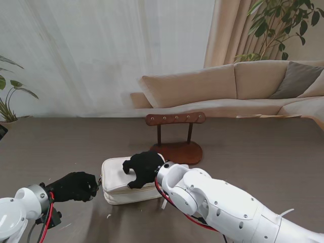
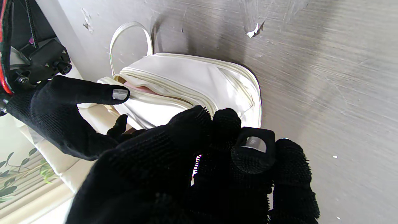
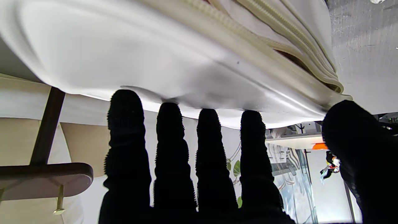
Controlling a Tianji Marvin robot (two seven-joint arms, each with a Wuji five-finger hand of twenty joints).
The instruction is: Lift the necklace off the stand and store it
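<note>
Tabletop: right hand point(image 1: 143, 168) spread, apparently touching pouch point(image 1: 119, 188).

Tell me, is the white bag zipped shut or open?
Open, at least partly. In the left wrist view the white bag shows a gap between its zipper edges, with pink lining inside. The right hand rests on top of it.

White pouch point(image 1: 117, 178) (zipper agape) before stand point(image 1: 176, 136)

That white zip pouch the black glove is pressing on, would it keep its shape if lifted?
Probably not fully. The white pouch looks soft: its sides fold and sag along the zipper in the left wrist view. Its smooth, shiny skin may be slippery. It lies flat, so rolling seems unlikely.
</note>
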